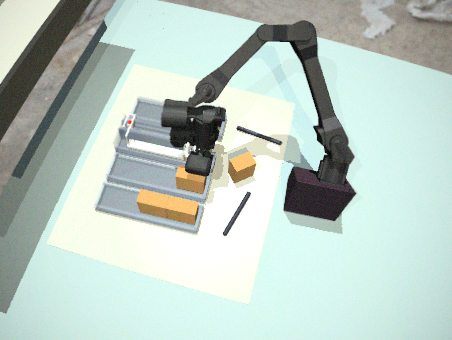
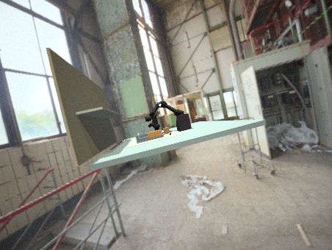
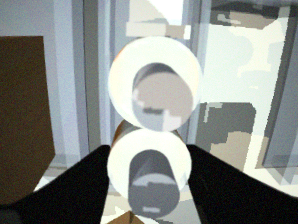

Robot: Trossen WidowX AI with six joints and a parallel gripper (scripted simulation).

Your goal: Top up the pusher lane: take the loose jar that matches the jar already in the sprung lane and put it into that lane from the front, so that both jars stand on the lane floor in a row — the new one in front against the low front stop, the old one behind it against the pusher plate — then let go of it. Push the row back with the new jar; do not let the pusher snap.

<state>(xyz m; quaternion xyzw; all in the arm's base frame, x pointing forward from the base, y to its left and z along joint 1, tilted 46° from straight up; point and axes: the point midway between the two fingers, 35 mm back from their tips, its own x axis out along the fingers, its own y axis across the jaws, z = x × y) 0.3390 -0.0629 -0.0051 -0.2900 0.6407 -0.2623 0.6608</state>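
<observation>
My gripper (image 1: 200,150) (image 3: 147,153) is shut on a round jar with a white ring-shaped top (image 3: 150,140). Directly behind it in the wrist view, a second white-topped jar (image 3: 155,49) stands in the sprung lane (image 3: 92,100), between the lane walls. The two tops meet or nearly meet. A pale pusher plate (image 3: 157,30) shows behind the second jar. In the top view the gripper and wrist hide both jars; the white pusher rail (image 1: 155,149) runs from the lane's back. The low front stop and the held jar's base are hidden, so its height above the lane floor cannot be told.
An orange box (image 1: 191,181) (image 3: 22,100) stands in the neighbouring lane. Two more orange boxes (image 1: 167,206) stand in a row in the outer lane. A loose orange box (image 1: 242,167) and two dark rods (image 1: 259,135) (image 1: 237,213) lie in front of the lanes.
</observation>
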